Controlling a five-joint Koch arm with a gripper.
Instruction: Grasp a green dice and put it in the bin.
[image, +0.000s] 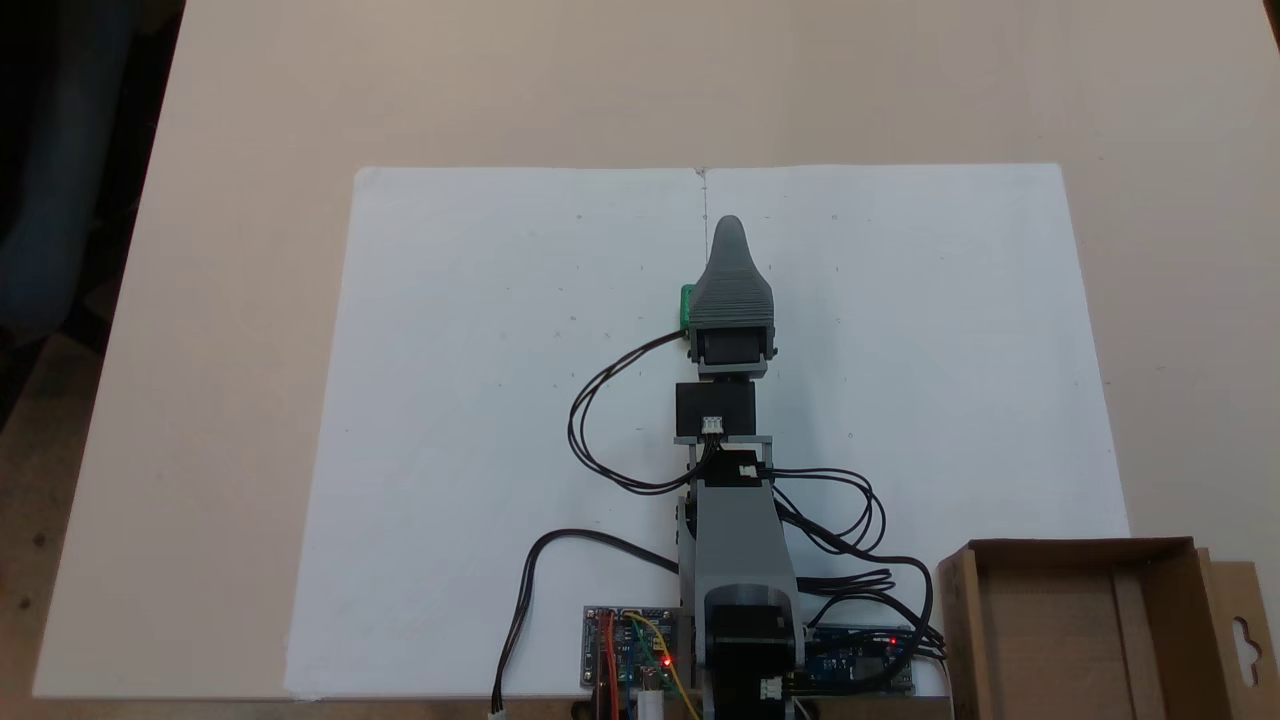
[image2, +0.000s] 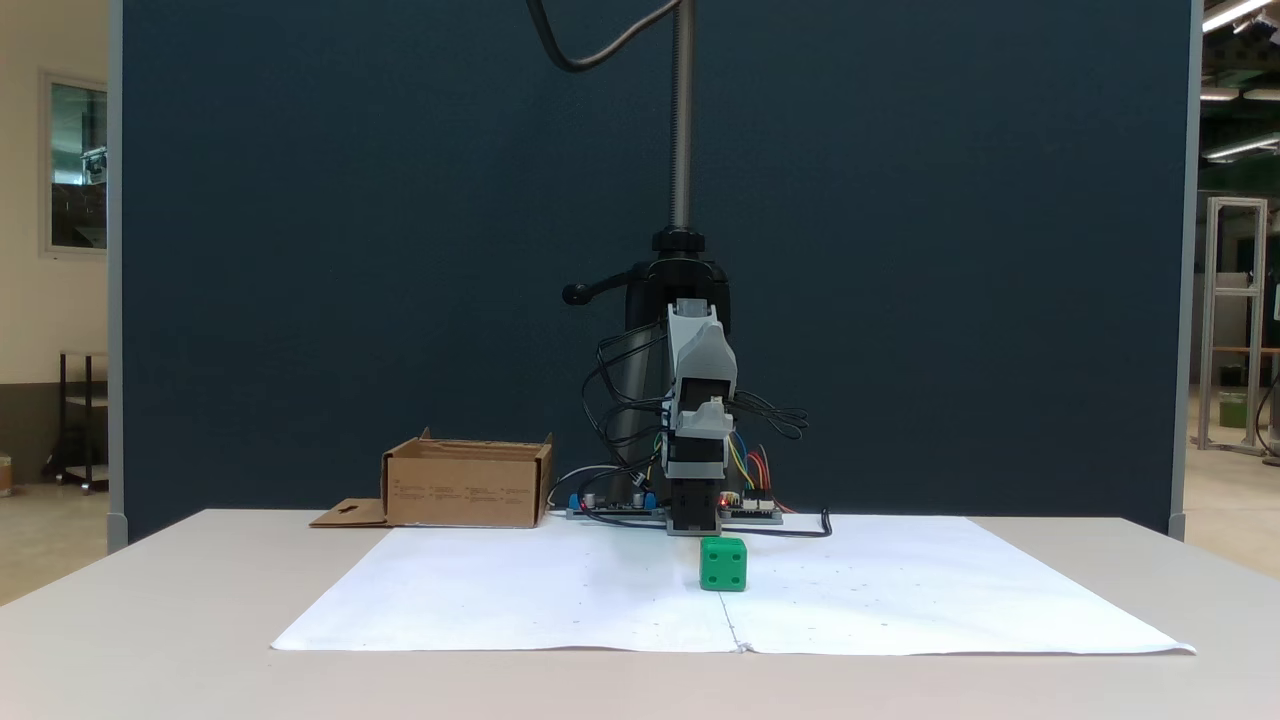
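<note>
Nearest the camera in a fixed view, the pale table (image2: 150, 600) is seen running across the bottom of the frame, and a white paper sheet (image2: 560, 600) is laid flat on it. On that sheet, slightly right of the frame's centre, the green dice (image2: 723, 564) is seen resting on the paper, with darker pips showing on its front face. Directly behind it, at the centre of the frame, the grey and black arm (image2: 697, 420) is folded above its base, with black cables looped beside it and circuit boards (image2: 745, 512) lying at its foot. A dark blue partition (image2: 900, 250) fills the background.

In a fixed view from above, the arm is stretched up the middle of the frame, and the jaws (image: 729, 228) are pointed towards the top edge. Only one tapered tip is shown, so it cannot be told whether the jaws are apart or together. The green dice (image: 686, 305) is glimpsed as a sliver at the left edge of the grey wrist housing, mostly hidden beneath it.

The bin (image: 1080, 620) is placed at the lower right of this frame, off the paper's corner, with its slotted flap turned to the right; seen from the front it (image2: 465, 485) stands left of the arm, well apart from the dice
</note>
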